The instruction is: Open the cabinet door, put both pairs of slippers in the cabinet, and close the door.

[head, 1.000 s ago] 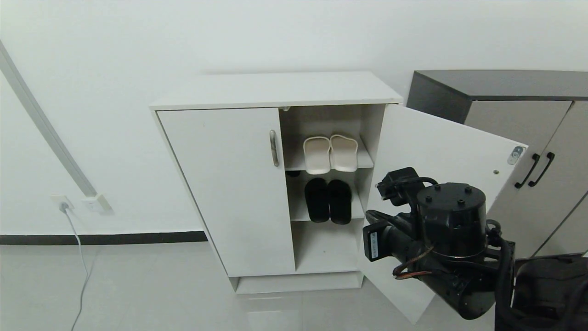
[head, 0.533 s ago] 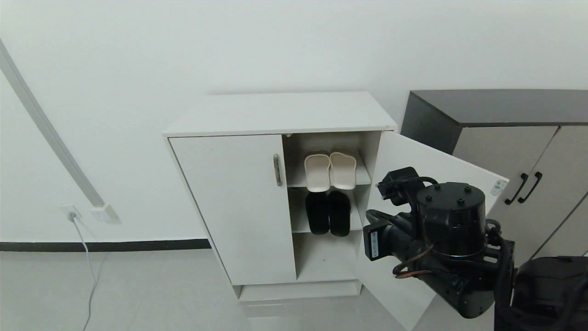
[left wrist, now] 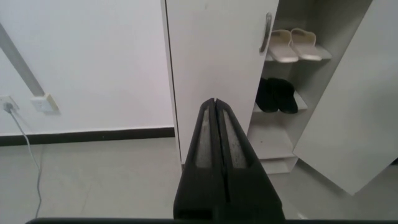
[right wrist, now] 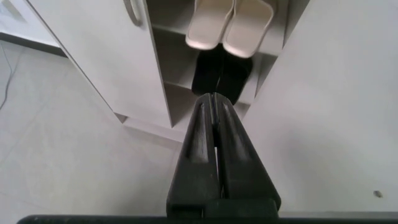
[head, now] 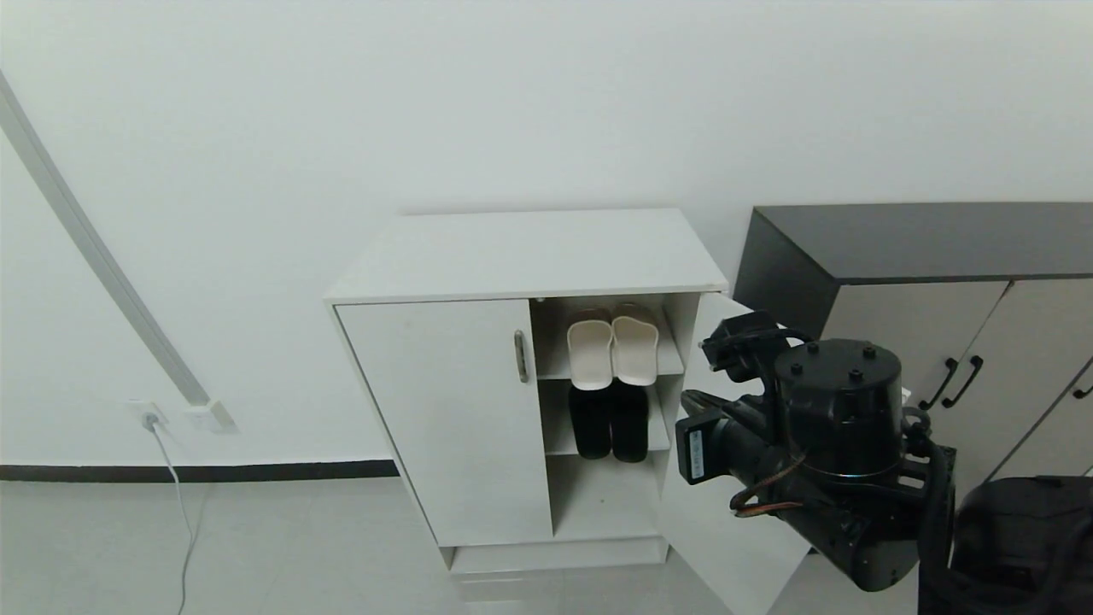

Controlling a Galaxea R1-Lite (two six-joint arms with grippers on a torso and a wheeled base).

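My left hand (left wrist: 214,102) is closed, both fingers pressed flat together and gripping nothing, hanging above the floor (left wrist: 93,180) in front of the white cabinet (head: 525,256). My right hand (right wrist: 213,96) is closed too, fingers touching along their length, nothing between them, and it sits just before the open side of the cabinet.

The left door (head: 444,410) is shut, its metal handle (head: 520,356) upright at the inner edge. The right door (left wrist: 360,112) is swung wide open, and my right arm (head: 837,427) is in front of it.

Inside, the white slippers (head: 613,350) lie side by side on the top shelf, ends poking over the shelf's front edge. The black slippers (head: 608,420) lie side by side on the shelf right below. Both pairs are in the cabinet.

A grey cabinet with a dark top (head: 922,239) stands just to the right. Well off to the left, a wall socket (head: 149,416) has a cable running down to the floor.
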